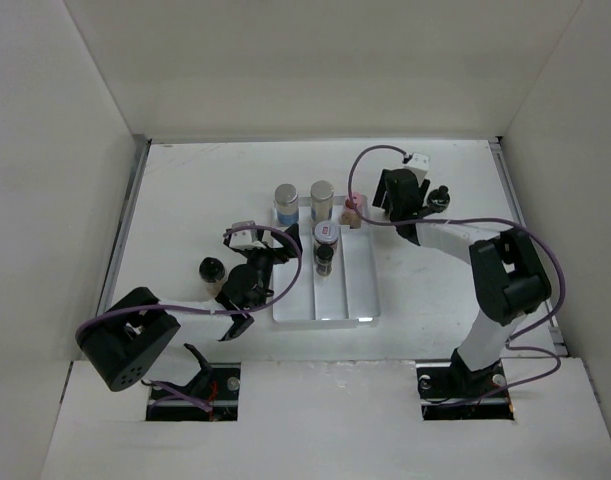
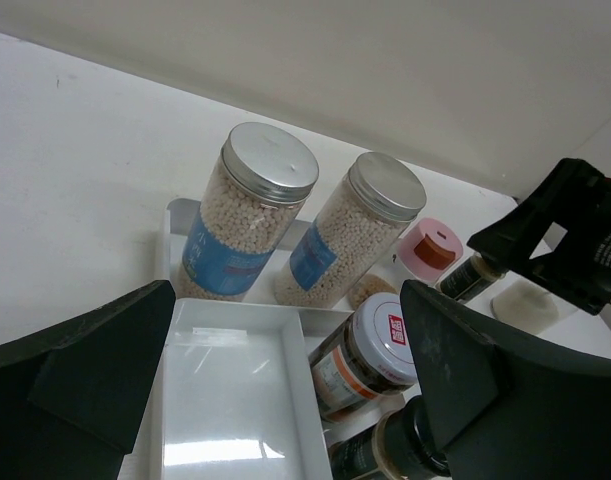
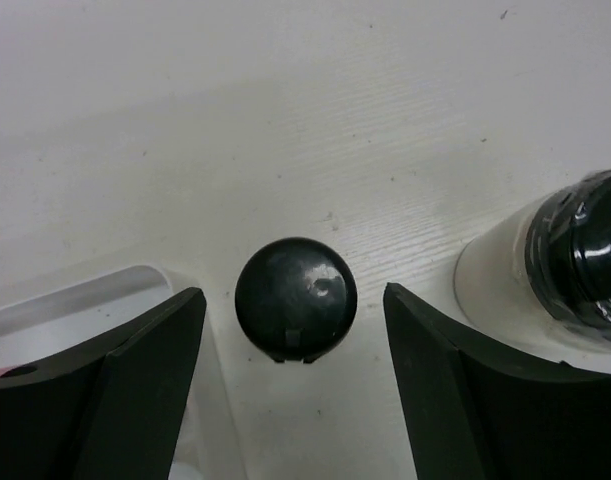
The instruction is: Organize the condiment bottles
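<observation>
The right gripper (image 3: 290, 294), jaws spread wide and empty, hangs over an upright black-capped bottle (image 3: 297, 312) standing on the table (image 3: 285, 120) just beyond the white tray (image 1: 351, 285)'s far right corner, its cap centred between them.

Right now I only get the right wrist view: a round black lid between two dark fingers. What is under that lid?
Observer: The left wrist view shows a slim dark bottle under it, outside the white tray.
Operator: Is anything in that tray yet?
Observer: Yes, two silver-capped jars of beige pellets stand at its far end.
Operator: And the other arm?
Observer: From above, the left gripper hangs open, holding nothing, by the tray's left edge.
</observation>
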`<state>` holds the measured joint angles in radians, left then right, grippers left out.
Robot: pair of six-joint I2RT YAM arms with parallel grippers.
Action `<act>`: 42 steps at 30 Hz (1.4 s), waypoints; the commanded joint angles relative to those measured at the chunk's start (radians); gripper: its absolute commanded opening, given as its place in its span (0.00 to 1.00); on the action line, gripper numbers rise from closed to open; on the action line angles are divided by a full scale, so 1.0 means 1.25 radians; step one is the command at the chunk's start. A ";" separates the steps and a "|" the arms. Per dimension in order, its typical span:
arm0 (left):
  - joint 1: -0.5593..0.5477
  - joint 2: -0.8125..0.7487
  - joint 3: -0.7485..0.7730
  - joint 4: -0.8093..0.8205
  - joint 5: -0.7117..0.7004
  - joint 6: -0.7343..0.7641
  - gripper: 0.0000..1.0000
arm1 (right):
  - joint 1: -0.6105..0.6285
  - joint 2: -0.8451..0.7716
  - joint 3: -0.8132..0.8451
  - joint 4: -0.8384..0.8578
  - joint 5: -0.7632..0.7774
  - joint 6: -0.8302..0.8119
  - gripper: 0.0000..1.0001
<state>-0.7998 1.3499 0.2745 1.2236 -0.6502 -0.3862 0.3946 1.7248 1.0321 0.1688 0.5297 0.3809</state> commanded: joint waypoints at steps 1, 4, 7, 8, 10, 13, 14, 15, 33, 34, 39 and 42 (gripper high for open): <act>0.000 -0.009 0.004 0.048 0.006 -0.009 1.00 | -0.012 0.026 0.055 0.038 -0.024 -0.008 0.75; 0.000 -0.013 0.003 0.048 0.006 -0.009 1.00 | -0.013 0.049 0.070 0.043 -0.005 -0.015 0.66; 0.005 -0.001 0.007 0.051 0.011 -0.009 1.00 | -0.012 0.064 0.082 0.055 -0.003 -0.027 0.50; 0.004 -0.002 0.007 0.052 0.013 -0.009 1.00 | -0.010 0.065 0.082 0.059 0.003 -0.033 0.45; 0.001 -0.009 0.005 0.052 0.013 -0.009 1.00 | -0.005 0.035 0.059 0.063 0.030 -0.040 0.40; 0.005 0.005 0.011 0.052 0.015 -0.009 1.00 | 0.039 -0.069 -0.022 0.071 0.068 -0.045 0.39; 0.004 0.005 0.011 0.052 0.016 -0.009 1.00 | 0.058 -0.115 -0.061 0.072 0.077 -0.045 0.39; 0.000 0.000 0.011 0.052 0.019 -0.009 1.00 | 0.079 -0.166 -0.102 0.072 0.082 -0.037 0.39; 0.004 0.004 0.016 0.043 0.029 -0.014 1.00 | 0.582 -0.369 -0.281 -0.021 0.055 0.079 0.39; 0.004 0.006 0.016 0.045 0.029 -0.014 1.00 | 0.589 -0.347 -0.276 -0.015 0.060 0.076 0.39; 0.000 -0.007 0.011 0.042 0.027 -0.014 1.00 | 0.629 -0.268 -0.273 0.011 0.104 0.070 0.39; 0.000 0.004 0.012 0.046 0.027 -0.014 1.00 | 0.646 -0.263 -0.283 0.010 0.125 0.084 0.51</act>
<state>-0.7986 1.3636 0.2745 1.2263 -0.6231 -0.3923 1.1797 1.3899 0.6624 0.1413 0.6422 0.4614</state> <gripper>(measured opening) 0.997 0.523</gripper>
